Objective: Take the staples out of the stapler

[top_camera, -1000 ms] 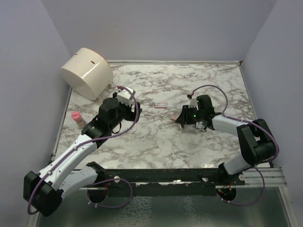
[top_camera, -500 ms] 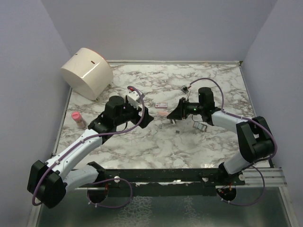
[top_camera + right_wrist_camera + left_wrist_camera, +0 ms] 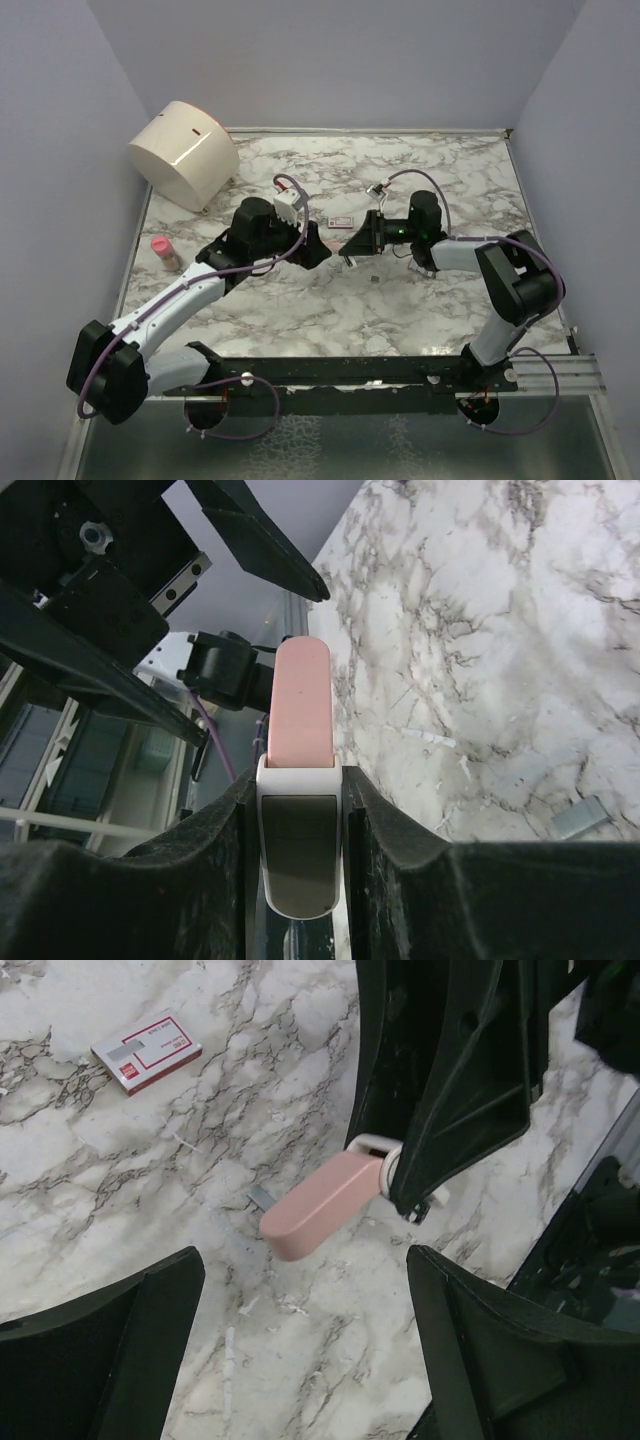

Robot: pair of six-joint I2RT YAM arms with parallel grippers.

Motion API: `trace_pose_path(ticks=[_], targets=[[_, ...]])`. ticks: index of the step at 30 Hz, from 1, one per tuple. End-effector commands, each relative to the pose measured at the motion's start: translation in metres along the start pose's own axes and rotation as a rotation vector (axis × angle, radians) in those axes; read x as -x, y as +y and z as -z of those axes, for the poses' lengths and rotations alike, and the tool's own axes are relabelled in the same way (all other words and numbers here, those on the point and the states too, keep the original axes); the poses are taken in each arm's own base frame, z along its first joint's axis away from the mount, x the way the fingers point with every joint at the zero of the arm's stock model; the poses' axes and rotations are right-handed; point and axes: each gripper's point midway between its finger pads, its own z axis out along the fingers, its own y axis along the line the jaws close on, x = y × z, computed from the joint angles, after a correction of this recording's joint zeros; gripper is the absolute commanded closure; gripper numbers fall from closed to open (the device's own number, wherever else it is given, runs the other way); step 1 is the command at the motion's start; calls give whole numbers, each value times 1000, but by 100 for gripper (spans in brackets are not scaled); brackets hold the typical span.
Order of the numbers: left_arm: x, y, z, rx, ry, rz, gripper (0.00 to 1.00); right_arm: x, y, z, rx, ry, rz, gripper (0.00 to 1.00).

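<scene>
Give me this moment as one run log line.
right hand: shut on pink stapler | left hand: open, facing stapler | staple box: lying on marble table

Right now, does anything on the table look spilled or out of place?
Yes. A small grey metal piece lies loose on the table near the tip of the pink stapler, with pale slivers scattered around it, possibly spilled staples. The staple box looks intact.
</scene>
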Motion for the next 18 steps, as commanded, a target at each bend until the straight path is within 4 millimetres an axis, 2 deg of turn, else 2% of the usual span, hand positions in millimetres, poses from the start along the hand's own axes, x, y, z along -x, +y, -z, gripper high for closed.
trace_pose_path(ticks=[1,4,9,12,13,15,18], targets=[[15,-18,6,-49,-80,188,13,-3,16,-10,87,5,19,99],[10,-29,1,-115,-75,311,13,-7,17,-13,109,-1,17,99],[-4,-20,-5,-55,-38,467,13,-8,21,-12,126,-4,17,99],[-10,-23,-9,-88,-34,538,14,-8,24,-12,129,-4,24,99],[-10,-27,-10,-118,-40,551,17,-8,24,-11,128,-4,25,99],[-8,-34,-11,-180,-58,574,30,-9,25,-11,126,-4,26,99],[-5,-40,-11,-233,-84,589,40,-11,25,-10,126,-3,27,99]])
